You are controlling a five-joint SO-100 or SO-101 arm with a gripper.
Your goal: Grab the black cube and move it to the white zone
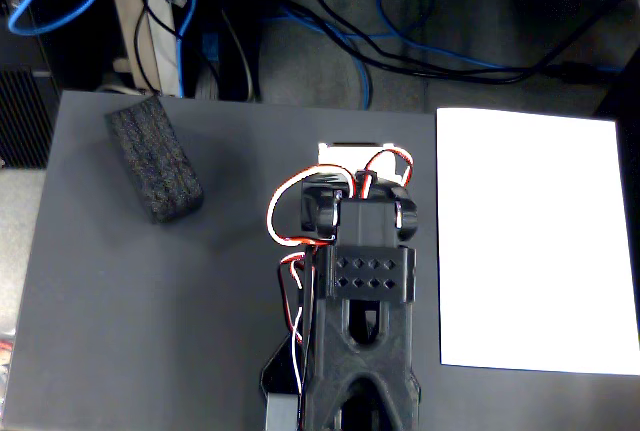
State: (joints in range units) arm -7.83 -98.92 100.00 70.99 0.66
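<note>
The black cube [155, 161], a rough foam block, sits at ten o'clock on the worktop [120, 321], well apart from the white zone [535, 241]. Probably light and squashy; pinch its narrow sides. Whether the hand is open, I cannot tell.

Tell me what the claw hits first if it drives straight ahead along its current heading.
Nothing on the mat, probably. The claw points toward the mat's far edge; the black cube lies off to the left in the fixed view, the white zone to the right. Depth is unclear, and the fingertips are hidden.
</note>
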